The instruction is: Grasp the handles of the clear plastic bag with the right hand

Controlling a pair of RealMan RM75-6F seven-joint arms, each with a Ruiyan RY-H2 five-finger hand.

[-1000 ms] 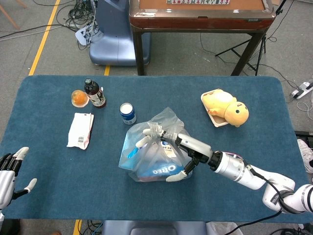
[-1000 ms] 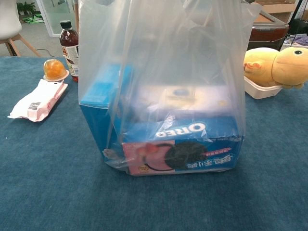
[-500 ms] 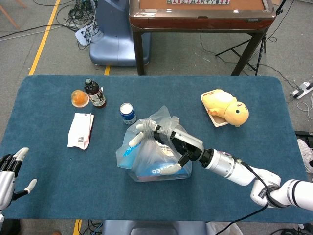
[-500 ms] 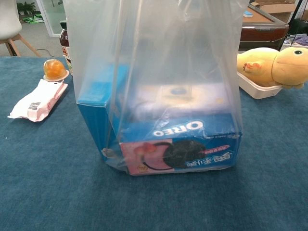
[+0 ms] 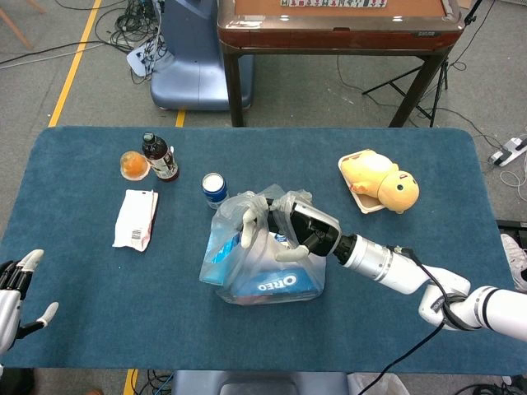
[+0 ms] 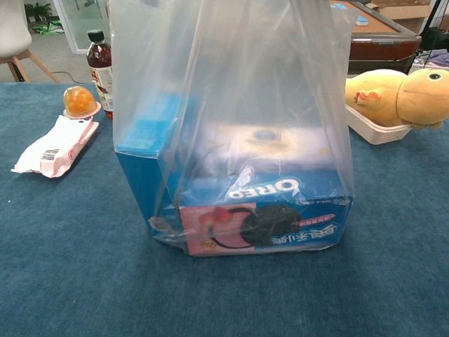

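The clear plastic bag (image 5: 247, 271) stands upright at the middle of the blue table, with an Oreo box (image 5: 276, 284) and a blue box inside. Its bunched handles (image 5: 262, 202) rise at the top. My right hand (image 5: 292, 229) is over the bag's top, fingers curled around the gathered handles. In the chest view the bag (image 6: 231, 105) fills the centre, its plastic pulled up taut around the Oreo box (image 6: 263, 217); the right hand is above that frame. My left hand (image 5: 15, 290) hangs at the table's near left corner, fingers apart and holding nothing.
A dark bottle (image 5: 159, 156), an orange jelly cup (image 5: 133, 164) and a white packet (image 5: 136, 218) lie at the left. A can (image 5: 216, 189) stands just behind the bag. A yellow plush duck (image 5: 380, 183) in a tray sits at the right.
My right hand has drawn in over the bag's top and its fingers have curled around the handles. The bag swayed left, then settled back upright.
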